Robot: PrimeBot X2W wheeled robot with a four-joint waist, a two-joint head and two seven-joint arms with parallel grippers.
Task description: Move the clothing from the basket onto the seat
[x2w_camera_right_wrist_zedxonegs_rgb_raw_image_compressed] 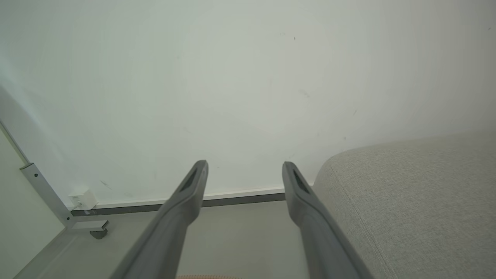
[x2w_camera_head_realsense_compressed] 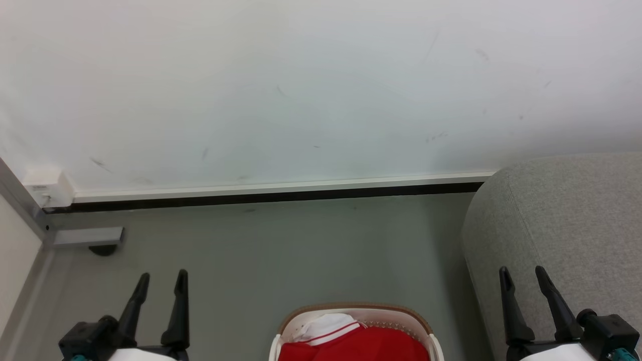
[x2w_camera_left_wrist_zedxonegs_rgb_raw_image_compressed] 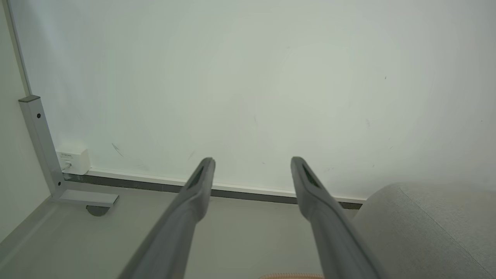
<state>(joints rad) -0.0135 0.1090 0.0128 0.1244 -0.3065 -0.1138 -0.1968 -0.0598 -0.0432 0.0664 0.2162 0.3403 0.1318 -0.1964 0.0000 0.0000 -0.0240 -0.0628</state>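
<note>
The wall stood behind the work area: white and lightly scuffed, with a pale skirting strip above a dark gap at its foot. The grey floor ran from that strip toward the robot.

The seat — grey woven fabric with a rounded edge — occupied the floor's far right corner, reaching the wall line. The basket stood on the floor just left of the seat, with a strip of floor between them. Its brown rim and perforated white wall were cut by the bottom edge of the head view.

The clothing lay inside the basket: red fabric with a white collar and a white-striped trim.

The left gripper hung over the floor left of the basket, fingers spread and empty. The right gripper hung before the seat's left side, fingers likewise spread, grasping nothing.

A grey metal post with a flat foot stood at the floor's far left corner. A small white box sat at the wall's foot beside it.
</note>
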